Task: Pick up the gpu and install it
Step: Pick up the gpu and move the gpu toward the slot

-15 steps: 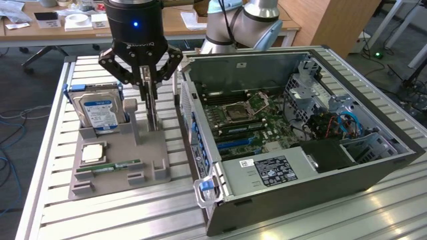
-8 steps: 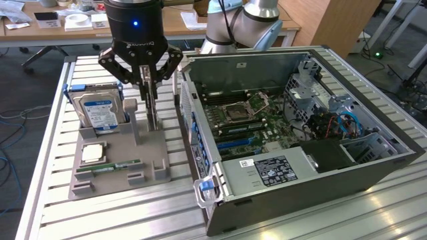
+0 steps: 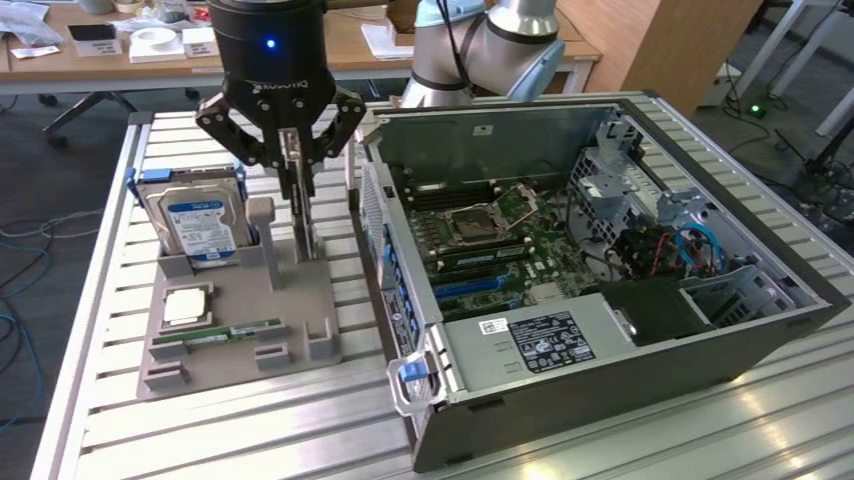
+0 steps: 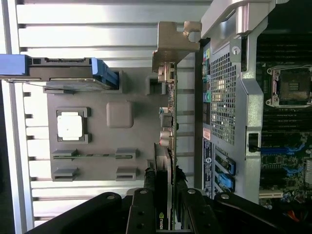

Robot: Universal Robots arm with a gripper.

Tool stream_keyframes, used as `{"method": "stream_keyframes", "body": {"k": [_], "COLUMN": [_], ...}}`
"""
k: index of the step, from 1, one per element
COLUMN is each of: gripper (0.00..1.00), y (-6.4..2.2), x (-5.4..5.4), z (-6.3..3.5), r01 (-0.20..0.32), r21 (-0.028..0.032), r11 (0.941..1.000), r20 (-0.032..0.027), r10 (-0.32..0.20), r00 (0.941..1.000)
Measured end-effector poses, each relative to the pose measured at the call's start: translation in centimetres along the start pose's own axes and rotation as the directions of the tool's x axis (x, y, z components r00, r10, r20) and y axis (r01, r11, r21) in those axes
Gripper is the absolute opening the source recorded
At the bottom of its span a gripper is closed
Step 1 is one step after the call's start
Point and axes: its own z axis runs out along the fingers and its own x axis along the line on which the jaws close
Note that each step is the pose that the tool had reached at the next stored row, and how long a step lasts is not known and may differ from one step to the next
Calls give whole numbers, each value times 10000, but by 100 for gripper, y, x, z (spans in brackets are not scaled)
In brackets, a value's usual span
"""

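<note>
- Pincer (image 4: 164,195) sits closest to me, clamped on the gpu (image 4: 165,156), which stands upright in the grey tray (image 3: 227,300), along its edge beside the computer case (image 3: 534,350).
- I see that tray also holding a hard drive (image 3: 200,220), processor (image 3: 187,305) and memory stick (image 3: 220,335).
</note>
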Motion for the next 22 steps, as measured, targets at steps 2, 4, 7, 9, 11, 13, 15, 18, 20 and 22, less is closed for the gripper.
{"method": "stream_keyframes", "body": {"k": [2,4,7,9,11,13,15,18,20,22], "gripper": [26,26,26,26,26,26,26,26,26,26], "y": [0,-1,-1,-1,-2,-2,-2,-2,-2,-2], "x": [0,-1,-2,-3,-4,-4,-4,-5,-4,-5], "z": [-20,-42,-76,-102,-131,-156,-162,-163,-163,-164], "r01": [0,0,-1,-1,-1,0,-1,-1,-1,0], "r21": [0,0,-1,0,-1,0,-2,-1,-1,0], "r11": [10000,10000,10000,10000,10000,10000,10000,10000,10000,10000], "r20": [0,1,1,0,1,0,2,1,1,1], "r10": [0,0,1,1,1,0,1,1,1,0], "r00": [10000,10000,10000,10000,10000,10000,10000,10000,10000,10000]}}
